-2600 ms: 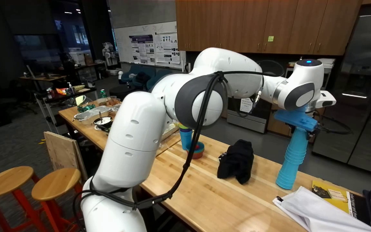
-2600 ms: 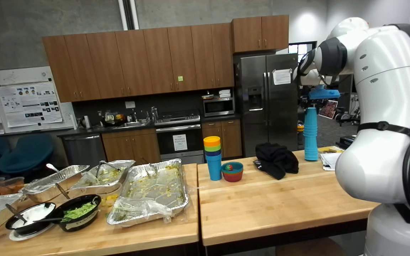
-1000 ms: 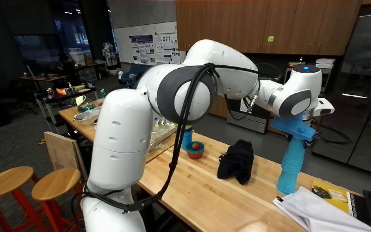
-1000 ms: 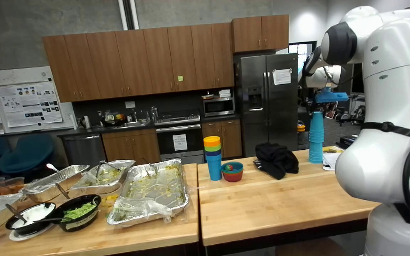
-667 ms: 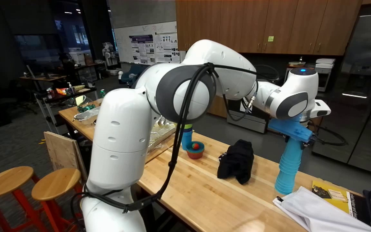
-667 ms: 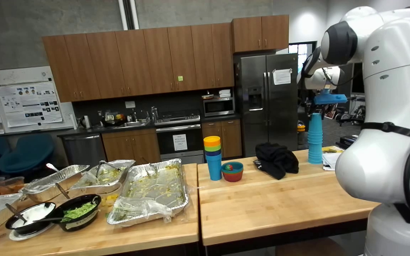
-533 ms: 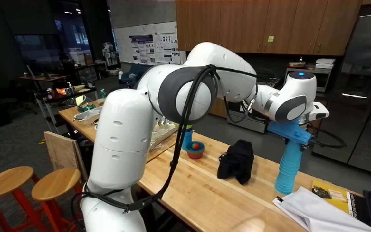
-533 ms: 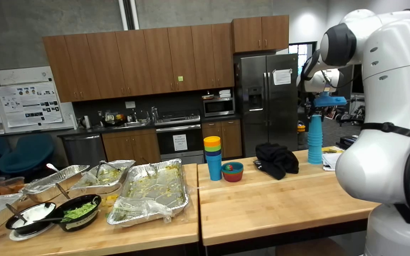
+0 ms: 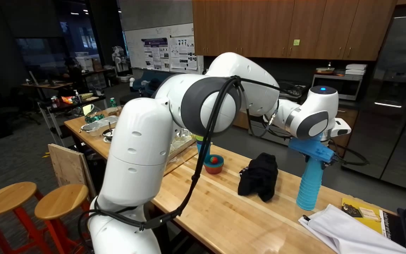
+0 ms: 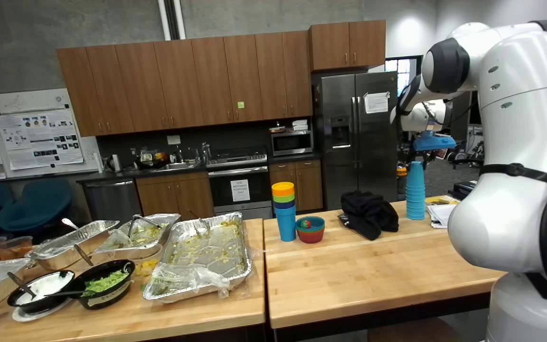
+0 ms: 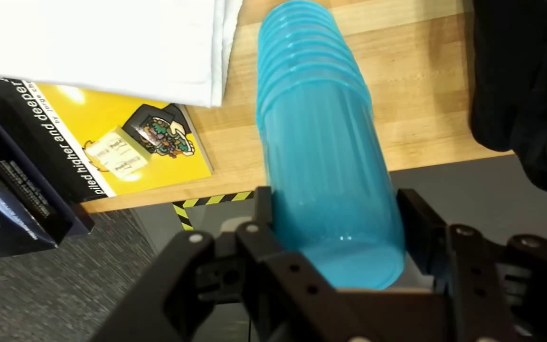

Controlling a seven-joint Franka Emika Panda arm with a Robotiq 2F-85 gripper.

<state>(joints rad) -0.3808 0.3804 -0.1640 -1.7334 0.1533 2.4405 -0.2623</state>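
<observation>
My gripper points down over a tall stack of upside-down light-blue cups. In the wrist view a dark finger lies against each side of the top cup, near its base. I judge it shut on that cup. The gripper and the stack show in an exterior view, with the stack's lowest rim at the wooden table. Another exterior view also shows the gripper and the stack. A black garment and a folded white cloth lie on either side of the stack.
A yellow book and a dark box lie beyond the white cloth. Nested bowls and a multicoloured cup stack stand past the garment. Foil food trays cover the adjoining table. The table's edge runs close beside the blue stack.
The blue stack is shorter than 2.6 seconds ago, its upper cups nested deeper. The gripper has come down. In the last half second, gripper and stack have shifted slightly left in both exterior views.
</observation>
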